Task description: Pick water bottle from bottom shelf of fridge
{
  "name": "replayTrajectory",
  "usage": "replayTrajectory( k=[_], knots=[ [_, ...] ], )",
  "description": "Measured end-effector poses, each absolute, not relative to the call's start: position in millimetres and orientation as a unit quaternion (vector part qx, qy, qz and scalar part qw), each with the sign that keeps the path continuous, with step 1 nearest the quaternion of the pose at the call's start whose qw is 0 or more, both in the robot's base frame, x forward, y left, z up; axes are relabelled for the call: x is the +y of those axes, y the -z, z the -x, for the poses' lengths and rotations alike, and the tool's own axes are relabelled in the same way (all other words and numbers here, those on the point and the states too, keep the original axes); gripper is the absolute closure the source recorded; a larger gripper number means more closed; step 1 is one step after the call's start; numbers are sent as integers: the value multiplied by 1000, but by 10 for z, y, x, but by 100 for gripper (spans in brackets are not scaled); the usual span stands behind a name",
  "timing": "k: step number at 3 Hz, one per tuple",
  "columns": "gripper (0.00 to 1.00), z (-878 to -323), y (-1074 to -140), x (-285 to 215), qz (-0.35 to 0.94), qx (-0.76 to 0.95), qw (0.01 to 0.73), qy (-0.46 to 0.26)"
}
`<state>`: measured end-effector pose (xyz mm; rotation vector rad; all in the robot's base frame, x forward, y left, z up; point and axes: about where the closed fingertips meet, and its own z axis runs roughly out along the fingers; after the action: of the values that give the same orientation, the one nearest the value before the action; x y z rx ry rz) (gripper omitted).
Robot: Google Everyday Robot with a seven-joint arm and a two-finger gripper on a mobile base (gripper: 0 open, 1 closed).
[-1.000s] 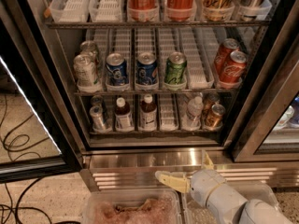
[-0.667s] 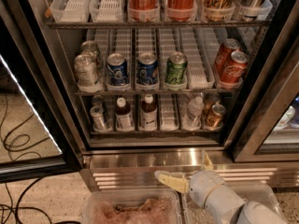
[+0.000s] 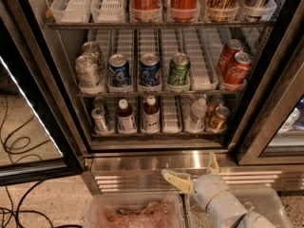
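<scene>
The fridge (image 3: 156, 165) stands open with a black door frame and a shiny steel base. On its bottom shelf (image 3: 156, 129) the water bottle (image 3: 197, 114), clear with a white cap, stands right of centre. Two brown bottles (image 3: 126, 117) with white caps stand left of it, with an empty lane between. My gripper (image 3: 192, 169) is low in front of the steel base, well below and outside the shelf, roughly under the water bottle. Its yellowish fingers (image 3: 173, 179) are spread apart and hold nothing.
A silver can (image 3: 99, 119) stands at the shelf's left, gold cans (image 3: 218, 118) at its right next to the water bottle. The rack above holds blue, green, silver and red cans (image 3: 149, 71). Clear plastic bins (image 3: 135, 215) sit below. Cables (image 3: 19, 146) lie on the floor at left.
</scene>
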<state>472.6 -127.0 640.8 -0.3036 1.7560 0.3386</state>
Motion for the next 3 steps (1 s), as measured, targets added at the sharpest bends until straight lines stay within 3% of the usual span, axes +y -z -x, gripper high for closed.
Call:
replayTrajectory(
  k=[3],
  knots=[
    [0, -5086, -6286, -1482, 137, 738, 648, -127]
  ],
)
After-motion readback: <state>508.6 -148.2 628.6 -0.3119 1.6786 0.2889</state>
